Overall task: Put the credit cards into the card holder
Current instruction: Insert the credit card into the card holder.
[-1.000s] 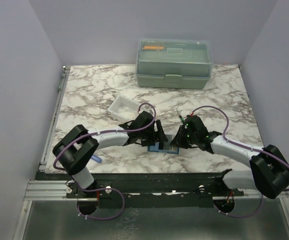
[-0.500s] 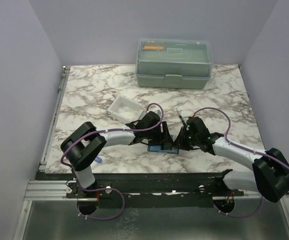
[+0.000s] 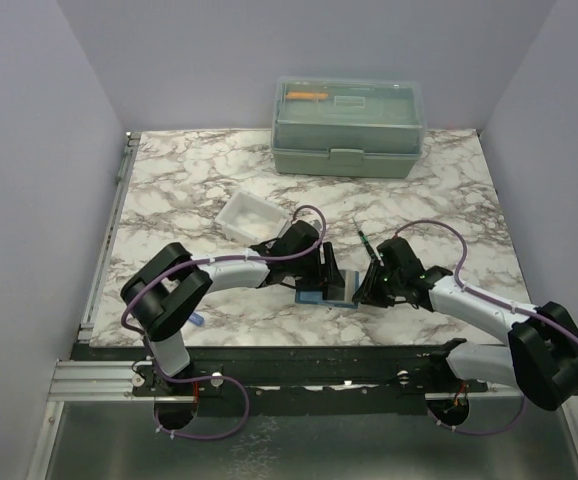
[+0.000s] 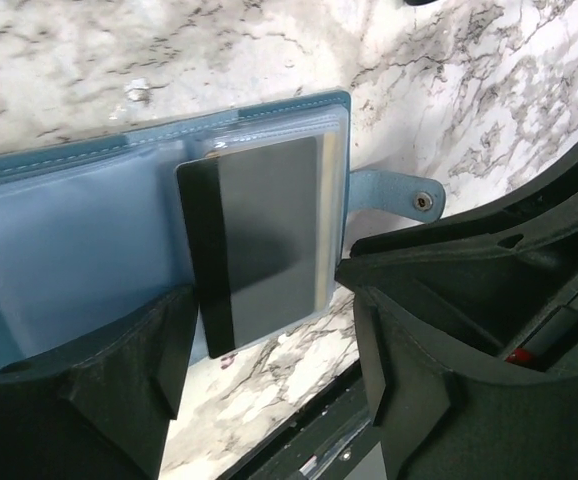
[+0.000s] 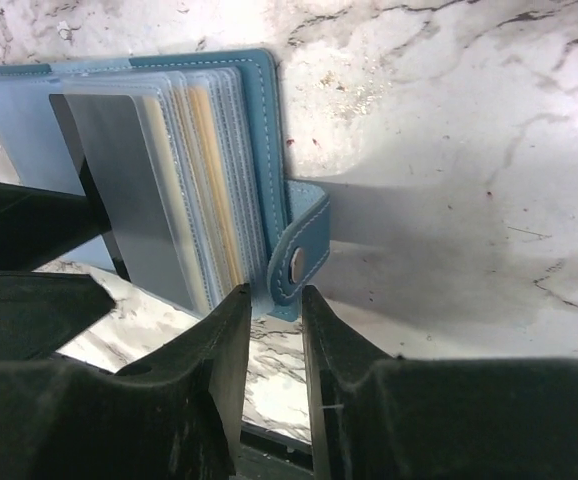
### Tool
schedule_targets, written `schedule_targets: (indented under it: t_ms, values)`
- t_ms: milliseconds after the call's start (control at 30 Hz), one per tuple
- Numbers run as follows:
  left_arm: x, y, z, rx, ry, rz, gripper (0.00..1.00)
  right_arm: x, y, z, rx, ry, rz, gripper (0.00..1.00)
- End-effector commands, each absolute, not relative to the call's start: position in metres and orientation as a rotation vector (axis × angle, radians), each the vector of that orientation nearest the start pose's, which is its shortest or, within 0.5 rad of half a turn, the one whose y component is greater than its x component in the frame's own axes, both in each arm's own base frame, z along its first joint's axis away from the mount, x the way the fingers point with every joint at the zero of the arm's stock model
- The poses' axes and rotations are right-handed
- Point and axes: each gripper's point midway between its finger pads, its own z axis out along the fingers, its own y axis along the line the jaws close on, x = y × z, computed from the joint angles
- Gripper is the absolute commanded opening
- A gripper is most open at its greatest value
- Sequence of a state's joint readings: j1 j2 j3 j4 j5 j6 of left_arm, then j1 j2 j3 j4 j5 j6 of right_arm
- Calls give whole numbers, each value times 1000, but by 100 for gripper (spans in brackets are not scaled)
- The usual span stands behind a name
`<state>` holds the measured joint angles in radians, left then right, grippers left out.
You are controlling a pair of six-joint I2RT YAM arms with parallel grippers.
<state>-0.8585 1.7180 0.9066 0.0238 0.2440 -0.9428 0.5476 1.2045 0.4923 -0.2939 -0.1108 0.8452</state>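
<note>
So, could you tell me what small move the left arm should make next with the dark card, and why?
Probably nudge the dark card the rest of the way into its clear sleeve, toward the snap tab. Its striped end lies uncovered outside that sleeve of the card holder, and the left gripper stands open astride it, not gripping.

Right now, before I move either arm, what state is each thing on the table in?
card holder: open on the table, sleeves fanned.
snap strap: unfastened.
dark card: partly in a clear sleeve, one end sticking out.
tan card: tucked in a sleeve.
left gripper: open, straddling the dark card.
right gripper: shut on the card holder's edge.
green box: lid closed.
pen: lying flat.
</note>
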Motion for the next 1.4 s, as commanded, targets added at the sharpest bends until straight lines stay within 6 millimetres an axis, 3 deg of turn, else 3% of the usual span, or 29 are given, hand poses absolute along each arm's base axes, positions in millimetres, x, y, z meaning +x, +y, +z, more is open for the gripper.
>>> schedule_targets:
  t_ms: [0, 167, 300, 467, 633, 833, 1000, 1100, 1367]
  values:
    - [210, -391, 58, 126, 2653, -1132, 68, 195, 182, 19, 293, 2692, 652, 27]
    - [194, -416, 69, 242, 2616, -1131, 71, 195, 180, 17, 299, 2701, 632, 24]
    - [203, -397, 64, 186, 2620, -1080, 76, 194, 175, 16, 327, 2706, 593, 24]
    - [217, -378, 71, 157, 2616, -1016, 78, 190, 164, 17, 381, 2716, 523, 24]
    - [225, -378, 72, 181, 2609, -985, 79, 192, 163, 22, 385, 2710, 509, 25]
    - [223, -393, 59, 224, 2650, -1026, 78, 194, 165, 21, 378, 2706, 518, 25]
    - [209, -418, 85, 305, 2562, -1151, 74, 196, 167, 19, 371, 2712, 526, 25]
    - [193, -430, 93, 291, 2569, -1317, 73, 197, 168, 20, 369, 2706, 531, 25]
    - [206, -402, 99, 238, 2577, -1253, 79, 199, 157, 20, 392, 2707, 442, 25]
